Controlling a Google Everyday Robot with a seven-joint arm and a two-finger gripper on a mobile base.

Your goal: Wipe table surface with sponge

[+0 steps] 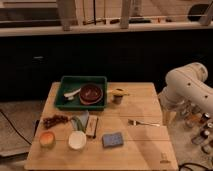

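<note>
The light wooden table surface [145,142] of wide planks fills the middle of the camera view, with a small dark mark [164,161] near its front right corner. The blue-grey sponge [113,139] lies flat near the front middle, just right of a white cup [77,140]. My white arm [186,84] stands off the table's right side, well away from the sponge, and runs out past the right edge. The gripper itself shows only faintly in this view.
A green tray [64,97] at the back left holds a brown bowl [91,93] and a utensil. A small cup [118,95] stands beside it. A light tan narrow block [92,127], grapes [55,120], an orange fruit [47,139] and a fork [142,122] lie on the table. Clutter sits on the floor at right.
</note>
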